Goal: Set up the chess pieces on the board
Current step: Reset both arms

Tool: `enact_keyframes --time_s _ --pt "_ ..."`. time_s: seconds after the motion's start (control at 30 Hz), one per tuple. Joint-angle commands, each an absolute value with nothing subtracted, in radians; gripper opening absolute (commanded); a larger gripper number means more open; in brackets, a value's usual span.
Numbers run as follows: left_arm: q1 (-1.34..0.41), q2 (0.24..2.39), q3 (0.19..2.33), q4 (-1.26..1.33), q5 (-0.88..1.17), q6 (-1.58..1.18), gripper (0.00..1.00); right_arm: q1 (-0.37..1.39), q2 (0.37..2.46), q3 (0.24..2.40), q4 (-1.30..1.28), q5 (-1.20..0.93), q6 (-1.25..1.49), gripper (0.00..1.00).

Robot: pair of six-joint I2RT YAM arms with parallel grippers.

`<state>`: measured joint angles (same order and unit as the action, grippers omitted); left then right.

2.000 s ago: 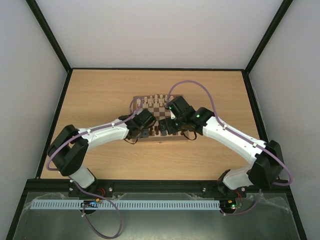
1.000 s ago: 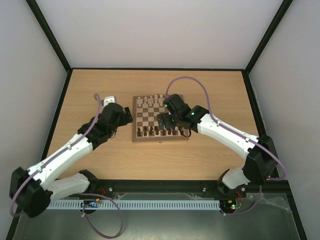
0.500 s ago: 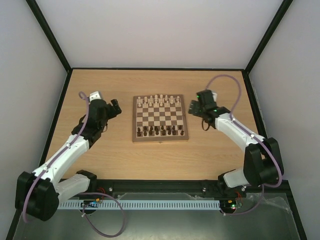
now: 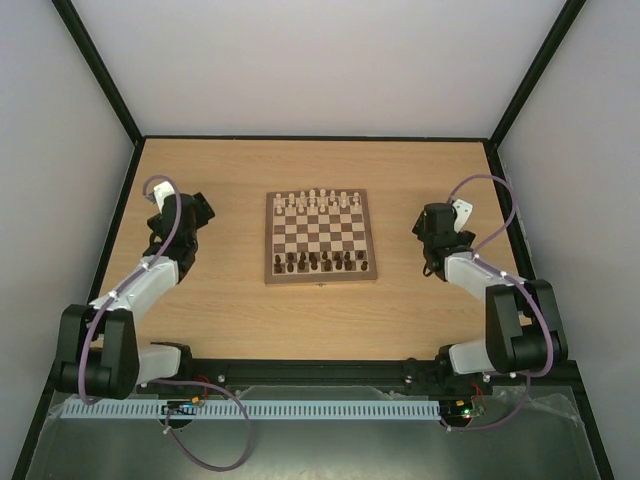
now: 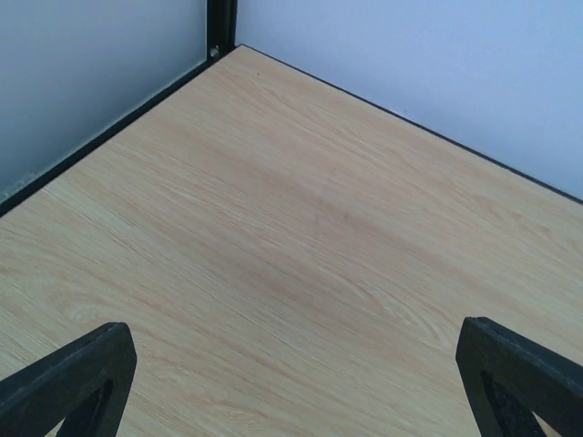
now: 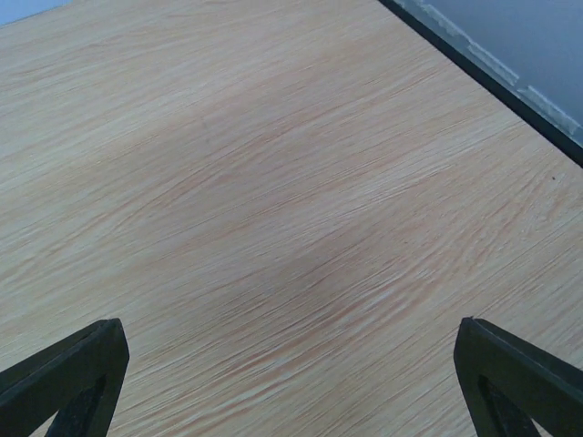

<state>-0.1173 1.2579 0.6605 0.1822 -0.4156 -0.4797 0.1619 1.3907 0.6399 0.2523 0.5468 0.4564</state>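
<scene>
Board (image 4: 320, 237) mid-frame on bench (image 4: 240, 310). Pale pieces (image 4: 318, 200) along upper edge, dark pieces (image 4: 322, 262) along lower; exact squares too small to tell. Left gripper (image 5: 291, 382) far left, right gripper (image 6: 291, 378) far right, well apart from board. Both released, spread wide, holding nothing, only bench wood between.

Matt wood-grain table (image 5: 301, 228), wooden board (image 4: 320, 237)
</scene>
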Motion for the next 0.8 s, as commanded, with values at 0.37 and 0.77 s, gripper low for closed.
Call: enact_keyframes --time_s 0.37,0.77 --pt "-0.015 1.435 0.574 0.605 -0.301 -0.254 0.99 0.050 1.482 0.450 0.751 0.622 0.395 0.99" --pt "0.026 1.362 0.452 0.791 -0.219 -0.215 1.00 0.054 1.622 0.592 0.688 0.535 0.304 0.99"
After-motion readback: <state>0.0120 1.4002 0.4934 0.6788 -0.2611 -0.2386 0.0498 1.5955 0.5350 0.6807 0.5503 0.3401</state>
